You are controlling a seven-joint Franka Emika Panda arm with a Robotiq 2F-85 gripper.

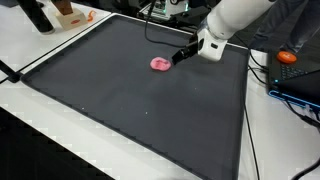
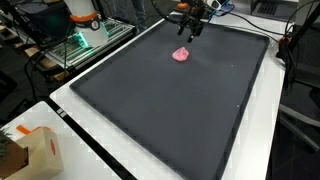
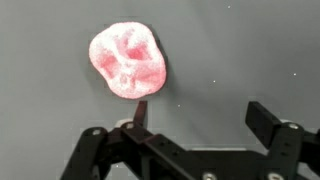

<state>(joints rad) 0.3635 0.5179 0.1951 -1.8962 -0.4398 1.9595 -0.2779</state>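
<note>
Note the gripper (image 3: 200,118) state first: the jaws stand spread wide in the wrist view, and nothing lies between them.

Locate the pink lump (image 3: 127,62). It rests on the dark mat (image 1: 120,110), in the far part of the mat as seen in both exterior views, well clear of every mat edge. It is crumpled and nearly round, so do not expect a marked long axis. The wrist view shows at most a slight tilt in its outline.

Check the offset. In the wrist view the lump lies ahead of the fingers and toward the left edge of the picture. It sits in line with one finger (image 3: 140,108) rather than on the midline between the two. That fingertip is just beside the lump's near edge, and you cannot tell whether they touch. In an exterior view the gripper (image 1: 178,60) stands just beside the lump (image 1: 160,64), coming in at a slant. In an exterior view the gripper (image 2: 188,34) appears just beyond the lump (image 2: 181,55).

Survey the surroundings. The mat lies on a white table (image 1: 45,120). Cables (image 1: 262,75) and an orange object (image 1: 288,57) lie off the mat, near the arm. A cardboard box (image 2: 35,150) stands at a table corner, well apart. Nothing on the mat stands between gripper and lump.
</note>
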